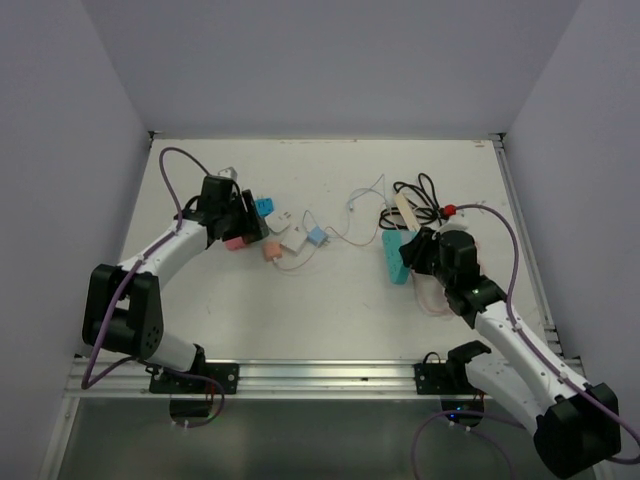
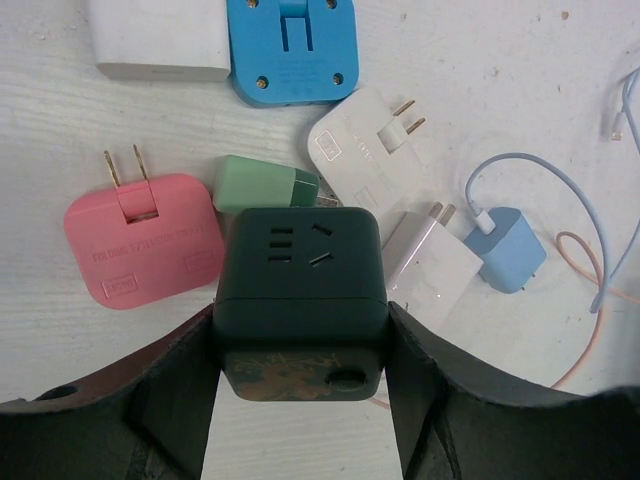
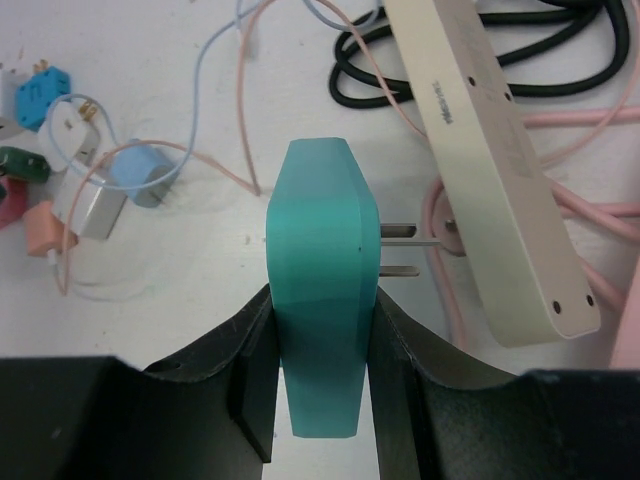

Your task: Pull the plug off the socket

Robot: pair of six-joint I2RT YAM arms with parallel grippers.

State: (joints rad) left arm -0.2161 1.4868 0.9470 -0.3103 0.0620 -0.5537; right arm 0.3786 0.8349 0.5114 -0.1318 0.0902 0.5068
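- The teal plug [image 3: 318, 230] is sitting pinched in the right hand [image 3: 322, 300], its prongs showing bare, beside the beige strip [image 3: 480, 150].
- The left hand [image 2: 300, 318] is pinching a dark cube socket [image 2: 300, 250] above the desk [image 2: 520, 60].

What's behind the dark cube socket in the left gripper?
A mint-green plug sits right behind the dark green cube socket, between a pink adapter and a white adapter. The cube hides where they meet, so whether it is plugged in cannot be seen.
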